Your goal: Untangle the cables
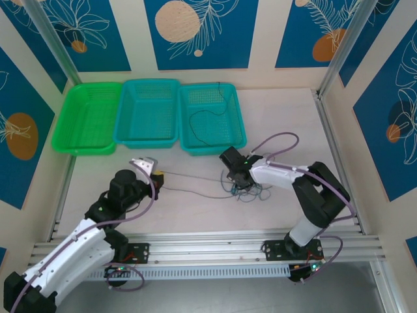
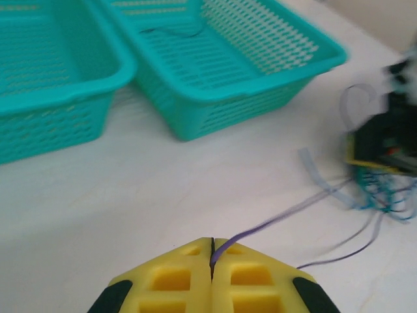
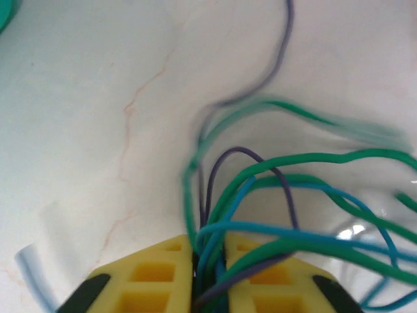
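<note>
One black cable [image 1: 207, 112] lies in the right teal basket [image 1: 242, 127]; the other cables [image 1: 249, 192] sit knotted on the tabletop [image 1: 195, 208]. The left fingers [image 2: 172, 277] are pinched tight on a purple strand [image 2: 273, 225] and the right fingers [image 3: 156, 274] clamp those cables, so most of the untangling remains.

The pale, faintly veined worktop [image 1: 195, 166] carries three perforated plastic baskets in a row along its far edge, set side by side with their rims touching. A bright green basket [image 1: 88, 117] is at the left, a teal basket [image 1: 148, 112] in the middle, and a second teal basket [image 1: 212, 149] at the right. Nearer the front, right of centre, a loose tangle of thin green, blue and purple cables [image 1: 244, 190] lies on the surface. From it one thin purple cable [image 1: 195, 190] runs leftward, drawn nearly straight; whether it rests on the worktop or hangs just above cannot be told.
</note>
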### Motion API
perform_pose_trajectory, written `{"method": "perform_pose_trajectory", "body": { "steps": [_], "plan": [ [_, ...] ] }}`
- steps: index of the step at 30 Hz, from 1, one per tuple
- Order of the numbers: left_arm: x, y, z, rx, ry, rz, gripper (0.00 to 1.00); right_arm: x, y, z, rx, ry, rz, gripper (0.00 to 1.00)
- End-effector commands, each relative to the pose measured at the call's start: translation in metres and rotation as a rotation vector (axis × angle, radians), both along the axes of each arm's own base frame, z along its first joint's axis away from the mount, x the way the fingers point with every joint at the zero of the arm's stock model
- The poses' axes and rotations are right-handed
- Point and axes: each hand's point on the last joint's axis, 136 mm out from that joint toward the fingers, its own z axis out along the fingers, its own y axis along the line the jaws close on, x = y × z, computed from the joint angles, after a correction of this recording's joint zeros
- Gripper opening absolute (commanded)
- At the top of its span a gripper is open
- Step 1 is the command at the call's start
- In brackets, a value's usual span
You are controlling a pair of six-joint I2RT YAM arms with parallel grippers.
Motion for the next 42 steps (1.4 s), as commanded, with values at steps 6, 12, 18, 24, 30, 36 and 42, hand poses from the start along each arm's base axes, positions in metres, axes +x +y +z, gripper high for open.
{"method": "perform_pose_trajectory", "body": {
  "steps": [6, 12, 18, 24, 30, 36, 42],
  "plan": [
    [0.004, 0.095, 0.017, 0.138, -0.008, 0.475, 0.00, -0.025, -0.130, 0.013, -0.061, -0.007, -0.251, 0.11],
    [0.000, 0.109, 0.026, 0.083, -0.033, 0.552, 0.00, -0.024, -0.188, 0.021, 0.048, -0.072, -0.356, 0.18],
    [0.003, 0.094, 0.019, 0.078, -0.008, 0.476, 0.00, -0.008, -0.173, 0.036, 0.158, -0.123, -0.227, 0.05],
    [0.001, 0.033, 0.033, -0.025, -0.077, 0.134, 0.00, 0.007, -0.119, 0.063, 0.322, -0.223, 0.045, 0.05],
    [0.001, -0.018, 0.047, -0.216, -0.076, -0.064, 0.00, 0.001, -0.109, 0.069, 0.238, -0.205, 0.089, 0.07],
    [-0.002, -0.017, 0.125, -0.173, -0.170, -0.101, 0.00, -0.011, -0.097, 0.070, 0.250, -0.141, 0.122, 0.69],
    [0.012, 0.016, 0.218, -0.040, -0.319, 0.057, 0.00, -0.020, -0.081, 0.113, 0.353, -0.291, 0.166, 0.79]
  ]
}}
